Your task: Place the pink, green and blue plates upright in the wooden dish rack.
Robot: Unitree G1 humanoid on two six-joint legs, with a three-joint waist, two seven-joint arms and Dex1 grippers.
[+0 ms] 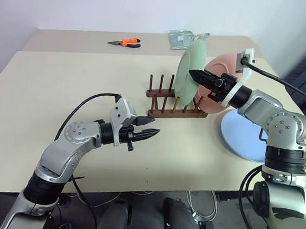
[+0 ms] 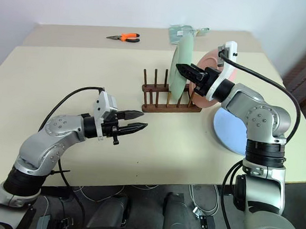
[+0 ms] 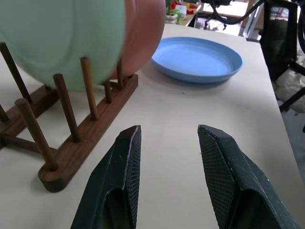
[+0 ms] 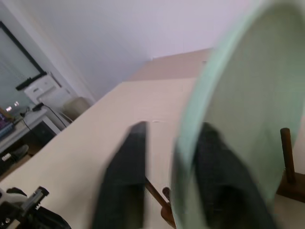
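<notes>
Two in: the pale mint green plastic plate [image 1: 187,72] and the pastel pink plastic plate [image 1: 225,83] stand upright in the dark wooden pegged dish rack [image 1: 166,109]. The light blue plate [image 3: 198,59] lies flat just beside it, still to go. The right gripper [image 1: 197,74] straddles the green rim, fingers parted; the left gripper [image 1: 149,133] hovers part-open, empty.

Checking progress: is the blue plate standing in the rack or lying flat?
Flat: blue plate lies on the table, beside the wooden dish rack.

Plates: you have three round matte plastic ones — pale green plate [image 1: 187,70], pink plate [image 1: 227,64], light blue plate [image 1: 240,136].
Racks: one dark wooden pegged dish rack [image 1: 175,108].
Pliers: one orange-handled pair [image 1: 124,42].
</notes>
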